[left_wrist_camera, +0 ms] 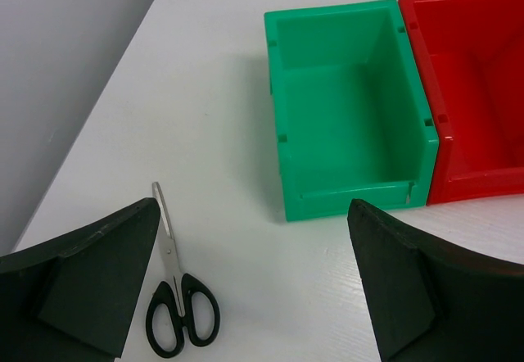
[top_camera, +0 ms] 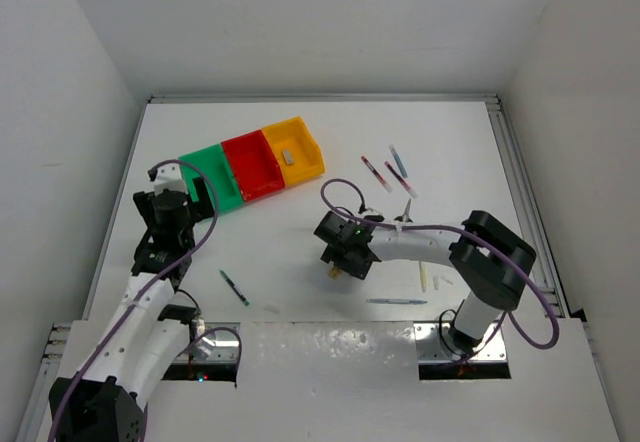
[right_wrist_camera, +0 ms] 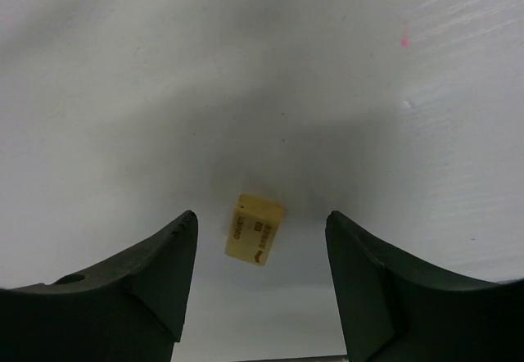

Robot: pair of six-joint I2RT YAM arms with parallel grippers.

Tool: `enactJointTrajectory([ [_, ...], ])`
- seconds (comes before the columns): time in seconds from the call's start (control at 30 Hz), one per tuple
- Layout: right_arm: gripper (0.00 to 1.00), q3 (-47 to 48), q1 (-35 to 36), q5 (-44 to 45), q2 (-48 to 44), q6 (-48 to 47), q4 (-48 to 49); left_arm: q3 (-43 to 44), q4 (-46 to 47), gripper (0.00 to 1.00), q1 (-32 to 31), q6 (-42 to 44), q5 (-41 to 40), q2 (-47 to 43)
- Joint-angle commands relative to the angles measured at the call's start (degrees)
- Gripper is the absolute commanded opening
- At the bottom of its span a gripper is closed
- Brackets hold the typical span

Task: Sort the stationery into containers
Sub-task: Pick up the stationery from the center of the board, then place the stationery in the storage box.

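the right pincer (right_wrist_camera: 262,214) hangs low over the white desk (right_wrist_camera: 123,67) with its jaws spread. a small tan eraser block (right_wrist_camera: 255,229) lies flat on the desk in the gap between them. it sits slightly nearer the left-hand finger in the wrist view and touches neither one. dark print shows on its top face but is too small to read. from above, the eraser peeks out just below the pincer head.

the left pincer (left_wrist_camera: 252,206) is also spread wide and holds nothing. it hovers in front of the green bin (left_wrist_camera: 278,92), whose red neighbour (left_wrist_camera: 475,190) is joined to its right side. both look bare inside in this view. tiny black-handled scissors (left_wrist_camera: 176,296) lie closed on the desk, partly tucked under the left-hand finger, blades pointing away from the camera.

the yellow-orange bin (top_camera: 310,147) ends the row and holds a small grey block (top_camera: 287,155). two red-white pens (top_camera: 376,172) and a blue one (top_camera: 398,159) lie beyond the right arm. a dark teal pen (top_camera: 234,288) lies near the left arm.
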Motion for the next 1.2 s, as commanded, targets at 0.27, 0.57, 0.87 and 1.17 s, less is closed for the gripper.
enactJointTrajectory([
  [0.27, 0.35, 0.35, 0.13, -4.79, 4.08, 2.35, 2.98, -1.94, 2.81, 0.97, -0.7, 1.42, -3.27, -1.94],
  [0.57, 0.0, 3.4, 0.04, 2.23, 1.88, -8.51, 3.58, -2.38, 3.6, 0.97, -0.7, 1.51, -4.32, -2.21],
  [0.87, 0.0, 50.87, -5.66, -4.26, 16.01, -69.34, -0.71, 0.43, -1.84, 0.98, 1.49, 1.16, -5.73, -2.47],
  [1.17, 0.0, 73.48, -9.62, 0.73, 37.3, -88.7, 14.62, 3.16, -4.4, 0.97, 3.52, 0.63, -4.85, -0.28],
])
